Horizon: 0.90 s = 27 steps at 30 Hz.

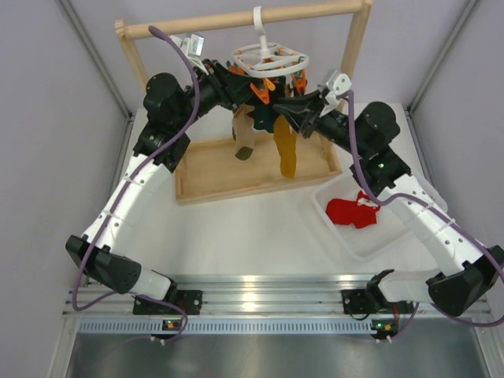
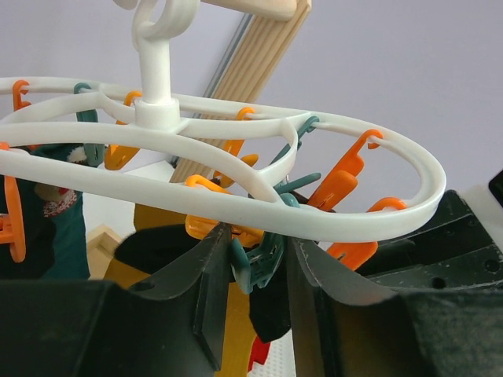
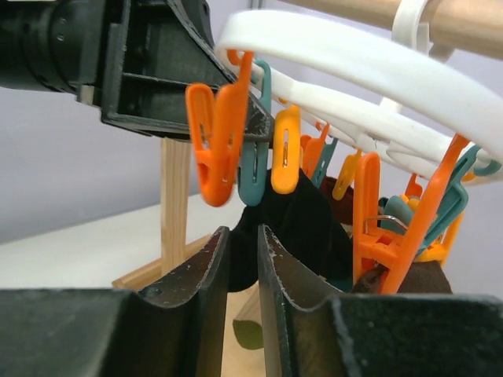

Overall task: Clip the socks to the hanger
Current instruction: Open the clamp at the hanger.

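Two pincers work close together under the hanger (image 2: 236, 208), which hangs by its hook at the top centre of the overhead view. The left pincer (image 2: 259, 243) is pressed onto a teal clip (image 2: 255, 267) at the ring's near rim, apparently squeezing it. The right pincer (image 3: 243, 232) is nearly pressed together and seems to pinch the black part of a mustard-yellow sock (image 3: 302, 228), whose cloth rises just behind its fingertips, below the row of clips. Two red socks (image 1: 353, 211) lie in a clear tray (image 1: 374, 240) on the bench (image 1: 260, 236) at the right, not yet hung.

Several things could go wrong. The hanger hangs free, so a sideways push would likely swing it and carry the clip away from the cloth. The slick clip could slip out and snap empty. The crowded pincers could also knock each other.
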Tool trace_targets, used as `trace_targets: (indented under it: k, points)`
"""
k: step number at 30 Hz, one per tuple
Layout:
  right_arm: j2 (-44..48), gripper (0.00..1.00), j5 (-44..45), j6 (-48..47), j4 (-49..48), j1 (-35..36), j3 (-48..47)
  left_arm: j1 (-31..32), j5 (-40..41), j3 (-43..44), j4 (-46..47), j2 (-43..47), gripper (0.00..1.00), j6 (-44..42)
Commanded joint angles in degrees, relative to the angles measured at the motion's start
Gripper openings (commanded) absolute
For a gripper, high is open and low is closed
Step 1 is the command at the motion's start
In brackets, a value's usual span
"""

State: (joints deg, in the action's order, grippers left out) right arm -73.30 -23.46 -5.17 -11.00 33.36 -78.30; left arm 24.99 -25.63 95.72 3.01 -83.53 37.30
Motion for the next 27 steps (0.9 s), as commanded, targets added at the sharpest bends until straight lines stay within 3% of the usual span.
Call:
trace_targets:
  k: [1, 10, 17, 27]
  points:
    - [2.5, 0.19, -4.0, 2.5, -1.1, -0.4, -2.9, -0.4, 0.1, 0.2, 2.9, 2.2, 0.00, 2.4]
    - [-0.5, 0.21, -4.9, 1.3, 2.1, 1.5, -7.2, -0.5, -1.1, 0.3, 1.8, 2.1, 0.00, 5.1]
    - [-1.6, 0.12, -8.0, 2.9, 2.5, 2.1, -8.0, -0.6, -0.4, 0.3, 1.1, 2.2, 0.00, 4.0]
    - [-4.4, 0.17, -5.4, 2.9, 4.7, 3.0, -9.4, -0.6, 2.9, -1.4, -1.9, 4.6, 0.36, -1.0]
